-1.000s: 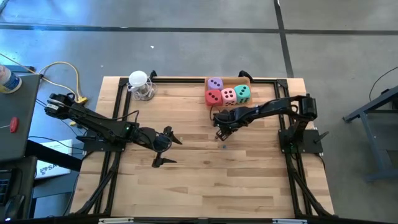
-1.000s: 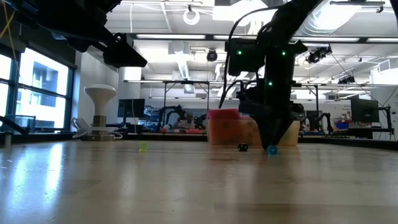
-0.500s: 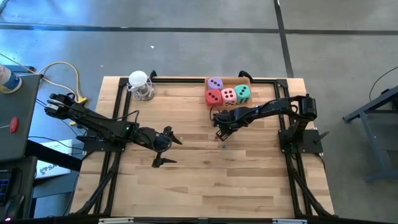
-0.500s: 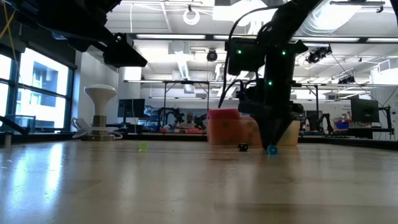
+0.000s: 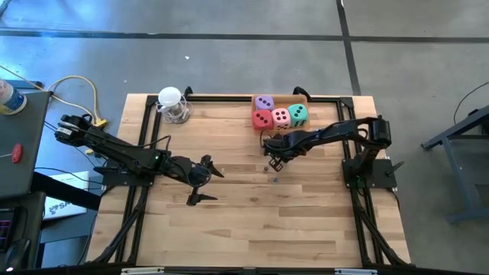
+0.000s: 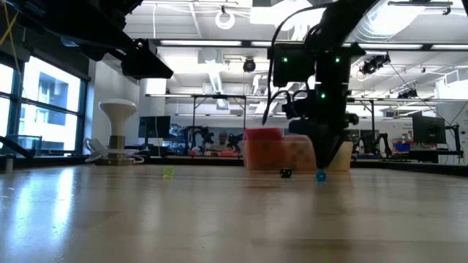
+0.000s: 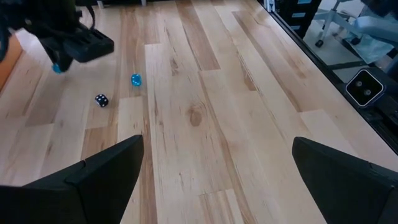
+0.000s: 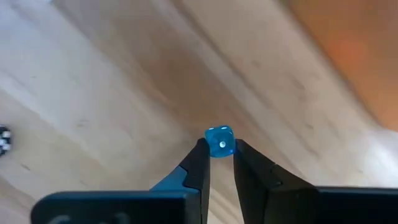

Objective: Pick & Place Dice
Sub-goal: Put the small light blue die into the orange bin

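Observation:
Purple (image 5: 263,102), red (image 5: 262,119), pink (image 5: 281,117) and teal (image 5: 298,114) dice stand close together at the table's far edge, in an open tan-orange bin (image 5: 296,97). Just in front of them, my right gripper (image 5: 273,163) points steeply down, shut on a tiny clear-blue cube with a white pip (image 8: 219,140). A second tiny blue cube (image 7: 135,79) and a tiny black die (image 7: 101,100) lie on the wood nearby. My left gripper (image 5: 206,188) hangs open and unladen over the table's middle left. My right gripper pinches the tiny blue cube by two opposite sides (image 8: 211,143) between its two fingertips (image 8: 199,163), only at their free ends. The fingers come from above, pointing steeply down. I cannot tell whether the cube is clear of the wood.
A white ball-topped stand (image 5: 173,105) sits at the far left of the table. A tiny yellow-green cube (image 6: 169,173) lies on the wood toward the left. Black frame rails (image 5: 229,97) run along the table's edges. Bare wood (image 5: 260,229) fills the near half.
My right gripper has turned slightly at the wrist while staying over the same spot in front of the dice. In the low view its lower part has shifted a little to the right. The loose blue and black cubes have kept their places.

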